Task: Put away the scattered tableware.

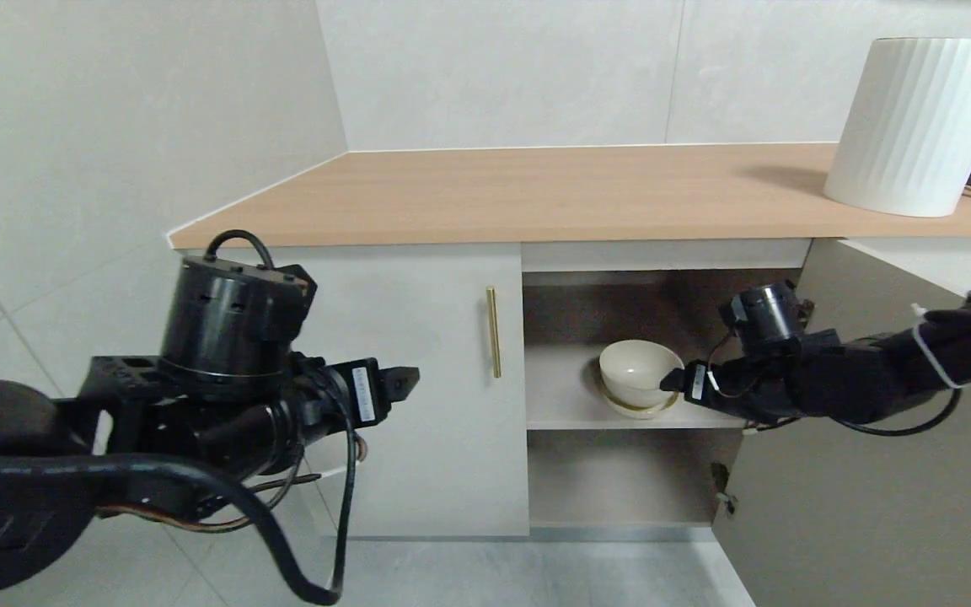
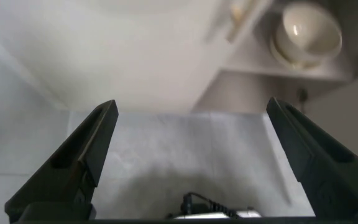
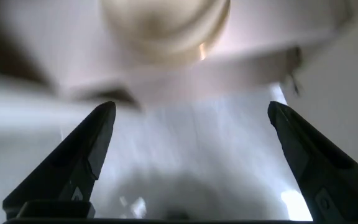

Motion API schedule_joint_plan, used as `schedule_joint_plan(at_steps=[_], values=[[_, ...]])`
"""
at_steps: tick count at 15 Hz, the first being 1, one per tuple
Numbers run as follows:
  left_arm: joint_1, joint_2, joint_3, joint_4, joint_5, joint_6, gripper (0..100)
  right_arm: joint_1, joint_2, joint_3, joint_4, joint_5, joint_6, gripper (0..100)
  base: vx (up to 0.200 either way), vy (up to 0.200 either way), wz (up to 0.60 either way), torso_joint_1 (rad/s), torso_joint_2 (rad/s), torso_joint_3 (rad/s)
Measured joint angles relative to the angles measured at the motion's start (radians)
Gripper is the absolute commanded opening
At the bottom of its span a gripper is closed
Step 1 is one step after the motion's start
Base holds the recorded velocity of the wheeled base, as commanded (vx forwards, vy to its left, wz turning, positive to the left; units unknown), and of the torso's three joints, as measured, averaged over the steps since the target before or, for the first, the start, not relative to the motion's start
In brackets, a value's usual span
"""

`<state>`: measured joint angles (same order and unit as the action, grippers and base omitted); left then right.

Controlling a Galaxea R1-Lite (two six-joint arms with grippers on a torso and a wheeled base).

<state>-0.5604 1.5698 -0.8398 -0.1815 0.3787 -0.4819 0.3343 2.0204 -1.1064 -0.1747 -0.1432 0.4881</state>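
Lower centre-right: cream bowl (image 1: 637,369) nested on a plate (image 1: 635,410) on the open cupboard's shelf (image 1: 560,396), judged stowed. Right gripper (image 1: 673,381) just beside its rim, jaws spread wide, empty. Left gripper (image 1: 405,384), lower left, clear of the opening, likewise agape, holding nothing.

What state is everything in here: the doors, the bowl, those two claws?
Left door: shut.
Right door: swung open.
Bowl: upright, on a dish on the shelf.
Left claw: open, empty.
Right claw: open, empty, beside the bowl.
White container: upright on the counter.
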Motion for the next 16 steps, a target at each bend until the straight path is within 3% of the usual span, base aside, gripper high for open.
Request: schedule_joint_plan(at_steps=[7, 10, 16], values=[[0.026, -0.238, 0.142, 0.058, -0.024, 0.002, 100, 0.097, -0.453, 0.317, 0.180, 0.035, -0.101, 100, 0.000, 0.000, 0.00, 0.000, 0.00, 0.000], [0.027, -0.260, 0.153, 0.058, -0.026, 0.003, 100, 0.167, -0.559, 0.359, 0.214, 0.025, -0.111, 100, -0.200, 0.000, 0.00, 0.007, 0.01, 0.002], [0.026, -0.249, 0.156, 0.059, -0.027, 0.003, 100, 0.194, -0.583, 0.366, 0.217, 0.021, -0.111, 100, -0.200, 0.000, 0.00, 0.003, 0.00, 0.004]])
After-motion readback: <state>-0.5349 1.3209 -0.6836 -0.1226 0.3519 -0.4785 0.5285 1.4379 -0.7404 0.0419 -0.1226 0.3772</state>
